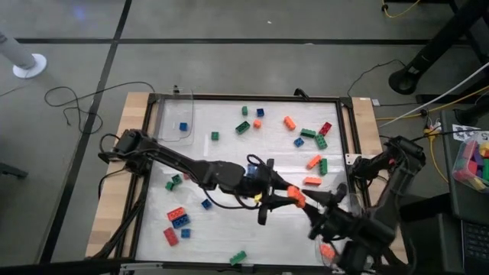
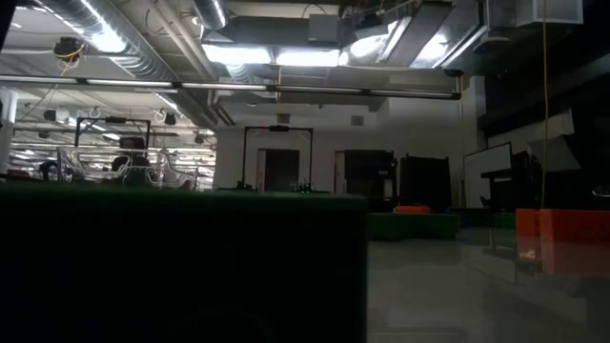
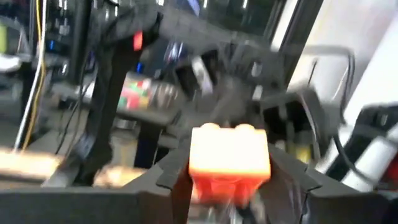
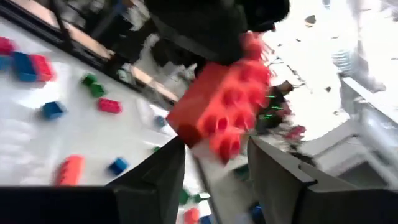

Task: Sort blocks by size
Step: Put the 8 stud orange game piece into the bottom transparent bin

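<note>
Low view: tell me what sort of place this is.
Probably a robotics lab or industrial workshop. Bare ducts and strip lights run across an open ceiling, and metal frames stand on the floor behind. From above, the table sits on bare concrete with loose cables.

left end effector (image 1: 294, 195) and right end effector (image 1: 315, 223) near each other, only the left gripping
</note>
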Controlling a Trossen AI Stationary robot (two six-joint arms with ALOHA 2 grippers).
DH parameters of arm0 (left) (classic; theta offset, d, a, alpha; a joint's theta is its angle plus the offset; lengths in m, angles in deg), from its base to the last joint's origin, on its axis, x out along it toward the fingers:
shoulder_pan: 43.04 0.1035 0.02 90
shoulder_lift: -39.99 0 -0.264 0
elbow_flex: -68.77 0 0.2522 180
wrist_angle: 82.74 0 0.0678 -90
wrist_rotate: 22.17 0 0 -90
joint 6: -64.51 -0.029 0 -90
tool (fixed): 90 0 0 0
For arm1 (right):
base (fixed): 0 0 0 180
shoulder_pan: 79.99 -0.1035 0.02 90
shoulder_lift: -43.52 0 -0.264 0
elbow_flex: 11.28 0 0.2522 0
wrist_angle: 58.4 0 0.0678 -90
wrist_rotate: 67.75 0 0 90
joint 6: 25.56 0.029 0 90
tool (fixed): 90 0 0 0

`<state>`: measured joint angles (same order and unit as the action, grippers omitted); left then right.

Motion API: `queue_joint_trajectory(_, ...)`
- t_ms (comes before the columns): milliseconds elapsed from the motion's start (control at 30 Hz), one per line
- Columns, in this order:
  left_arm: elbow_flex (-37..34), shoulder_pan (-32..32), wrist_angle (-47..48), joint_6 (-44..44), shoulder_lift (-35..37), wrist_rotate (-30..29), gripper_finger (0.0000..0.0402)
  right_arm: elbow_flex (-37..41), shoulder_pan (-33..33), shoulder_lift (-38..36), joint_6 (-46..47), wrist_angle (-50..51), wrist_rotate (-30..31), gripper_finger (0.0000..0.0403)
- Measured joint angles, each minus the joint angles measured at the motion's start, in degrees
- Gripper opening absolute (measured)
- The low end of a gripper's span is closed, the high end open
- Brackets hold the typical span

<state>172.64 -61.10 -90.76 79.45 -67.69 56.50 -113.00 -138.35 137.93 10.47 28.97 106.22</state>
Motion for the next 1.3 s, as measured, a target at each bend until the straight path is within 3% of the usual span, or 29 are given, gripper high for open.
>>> queue_joint_trajectory(100,0.0,0.0,7.4,-0.1,1.2,-0.1,0.0141,0.2,-3.4,-2.7,21.7,16.7,-5.3,0.0172)
queue_joint_trajectory(133,-0.1,-0.2,9.2,-0.1,1.4,-0.3,0.0140,1.7,-4.1,-4.4,27.5,16.2,-6.6,0.0172)
queue_joint_trajectory(233,-0.1,-0.3,12.4,-0.9,1.5,-1.8,0.0140,10.3,-4.9,-11.6,29.9,9.0,-7.4,0.0172)
queue_joint_trajectory(433,-1.7,-0.4,19.3,-4.8,1.6,-5.0,0.0140,28.8,-5.5,-23.7,51.4,1.1,-8.2,0.0172)
queue_joint_trajectory(600,-3.6,-1.1,21.3,-7.1,1.6,-5.4,0.0141,42.8,-5.4,-30.2,58.2,-19.3,-8.7,0.0172)
queue_joint_trajectory(767,-5.2,-2.2,19.1,-9.9,1.6,-5.3,0.0140,52.7,-5.4,-32.5,58.2,-43.7,-11.0,0.0172)
queue_joint_trajectory(933,-5.3,-3.2,19.3,-11.7,1.6,-5.2,0.0140,56.1,-5.3,-32.8,54.2,-61.4,-18.6,0.0172)
queue_joint_trajectory(1133,-5.3,-4.0,19.3,-12.9,1.6,-5.3,0.0140,56.2,-0.2,-32.7,23.7,-82.9,-31.3,0.0172)
queue_joint_trajectory(1300,-5.3,-4.5,19.4,-13.7,1.6,-5.3,0.0140,56.2,11.1,-32.7,5.5,-88.9,-46.5,0.0172)
